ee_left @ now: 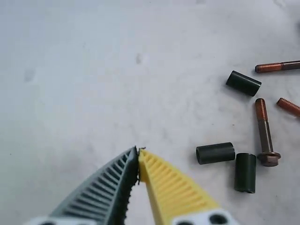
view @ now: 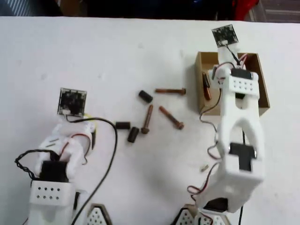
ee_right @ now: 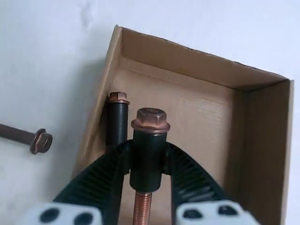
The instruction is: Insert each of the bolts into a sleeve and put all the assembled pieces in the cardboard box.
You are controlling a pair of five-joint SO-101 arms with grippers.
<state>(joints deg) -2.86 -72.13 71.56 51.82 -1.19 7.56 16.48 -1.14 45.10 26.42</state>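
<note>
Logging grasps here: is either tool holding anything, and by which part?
The right tool grips an assembled piece by its black sleeve, over the cardboard box. The left tool is shut, holding nothing.

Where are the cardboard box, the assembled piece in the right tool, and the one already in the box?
cardboard box (ee_right: 187,63): right wrist view, on its inner wall.
held assembled piece (ee_right: 146,159): right wrist view, on its black sleeve.
assembled piece in the box (ee_right: 116,124): right wrist view, on its black sleeve.
</note>
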